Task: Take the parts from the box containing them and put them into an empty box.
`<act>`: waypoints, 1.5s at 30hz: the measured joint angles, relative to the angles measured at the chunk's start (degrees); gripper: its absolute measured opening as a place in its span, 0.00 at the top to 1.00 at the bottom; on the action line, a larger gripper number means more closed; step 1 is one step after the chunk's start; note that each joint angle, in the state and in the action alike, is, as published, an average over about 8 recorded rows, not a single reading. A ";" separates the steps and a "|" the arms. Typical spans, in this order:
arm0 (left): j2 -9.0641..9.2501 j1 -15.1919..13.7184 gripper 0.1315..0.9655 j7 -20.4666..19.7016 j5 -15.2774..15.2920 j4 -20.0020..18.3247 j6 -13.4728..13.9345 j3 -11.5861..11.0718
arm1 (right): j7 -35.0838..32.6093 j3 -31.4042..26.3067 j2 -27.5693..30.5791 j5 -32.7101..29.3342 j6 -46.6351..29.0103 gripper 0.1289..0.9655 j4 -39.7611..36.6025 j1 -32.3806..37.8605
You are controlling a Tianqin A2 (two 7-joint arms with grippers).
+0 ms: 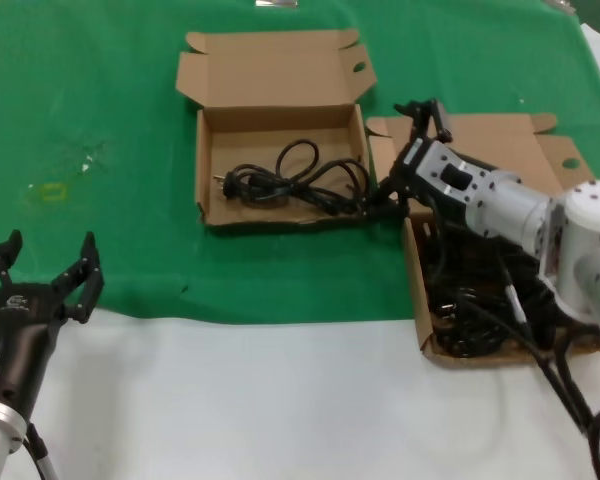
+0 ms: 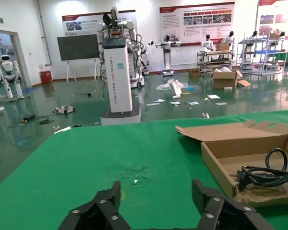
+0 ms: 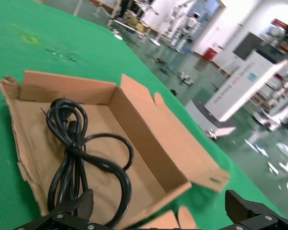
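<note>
I see green cloth (image 1: 100, 150) meeting white table (image 1: 230, 400) lower frame, robot hall beyond; both grippers, left (image 1: 42, 268) and right (image 3: 158, 211), spread, empty.

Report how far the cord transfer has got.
Done: one coiled cord lies in the smaller box. In hand: nothing; the right gripper hangs open at that box's near-right corner, apparently just after a drop. Left: a tangle of cords fills the larger box. The left gripper waits open at the table's near-left.
</note>
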 joint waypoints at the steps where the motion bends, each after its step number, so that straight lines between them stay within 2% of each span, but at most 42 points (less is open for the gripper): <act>1: 0.00 0.00 0.67 0.00 0.00 0.00 0.00 0.00 | 0.86 0.13 0.15 0.11 0.58 0.00 1.21 -1.03; 4: 0.00 0.00 0.58 0.00 0.00 0.00 0.00 0.00 | 3.42 0.54 0.60 0.43 2.32 0.00 4.82 -4.08; 5: 0.00 0.00 0.58 0.00 0.00 0.00 0.00 0.00 | 4.29 0.68 0.75 0.53 2.90 0.00 6.04 -5.11; 13: 0.00 0.00 0.32 0.04 0.00 0.00 0.00 0.00 | 11.11 1.76 1.95 1.38 7.53 0.00 15.67 -13.30; 21: 0.00 0.00 0.13 0.02 0.00 0.00 0.00 0.00 | 17.94 2.84 3.14 2.24 12.17 0.00 25.30 -21.41; 25: 0.00 0.00 0.13 0.01 0.00 0.00 0.00 0.00 | 21.37 3.39 3.74 2.66 14.50 0.00 30.14 -25.51; 33: 0.00 0.00 0.02 0.01 -0.01 0.00 0.00 0.00 | 28.19 4.47 4.93 3.51 19.12 0.00 39.76 -33.65; 45: 0.00 0.00 0.00 0.01 -0.01 0.00 0.00 0.00 | 38.45 6.10 6.73 4.79 26.08 0.00 54.22 -45.93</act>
